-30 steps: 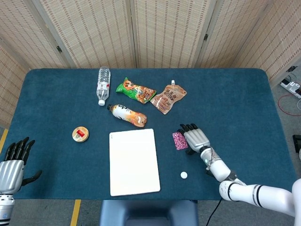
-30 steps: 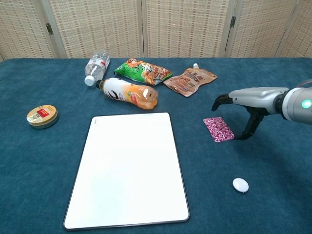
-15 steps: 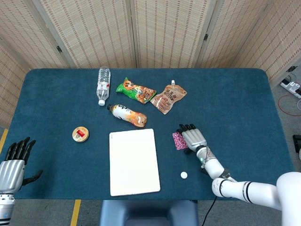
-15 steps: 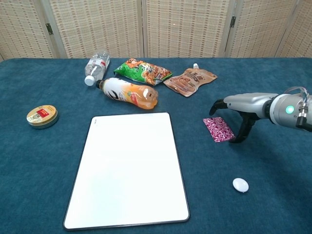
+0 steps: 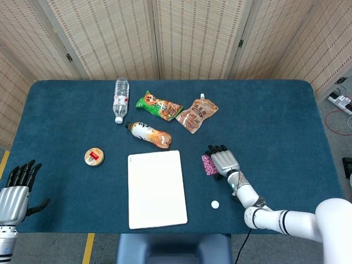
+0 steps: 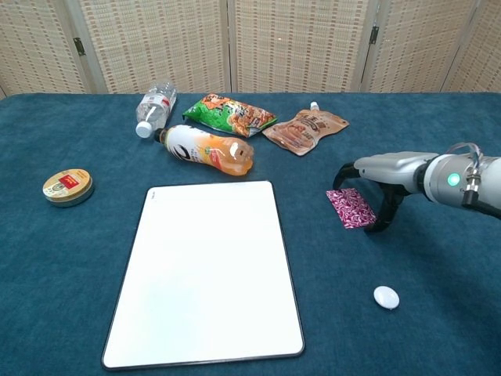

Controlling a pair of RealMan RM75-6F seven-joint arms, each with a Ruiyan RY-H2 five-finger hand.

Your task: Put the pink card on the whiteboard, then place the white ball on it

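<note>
The pink patterned card (image 6: 351, 207) lies flat on the blue cloth, just right of the whiteboard (image 6: 207, 269); in the head view the card (image 5: 208, 164) is partly covered. My right hand (image 6: 374, 178) hovers over the card with its fingers arched down around it, thumb on the near right side, holding nothing. The same right hand (image 5: 222, 161) shows in the head view. Nearer the front edge sits the small white ball (image 6: 386, 297), also seen as the ball (image 5: 215, 204) right of the whiteboard (image 5: 156, 188). At the front left corner my left hand (image 5: 16, 193) stays open, away from everything.
At the back lie a water bottle (image 6: 155, 107), a green snack bag (image 6: 228, 114), a brown pouch (image 6: 305, 130) and an orange drink bottle (image 6: 207, 150). A round tin (image 6: 67, 187) sits left of the whiteboard. The table's front edge runs just below the board.
My right hand has lowered slightly over the pink card, its fingers still open around it. The card, ball and left hand have not moved.
</note>
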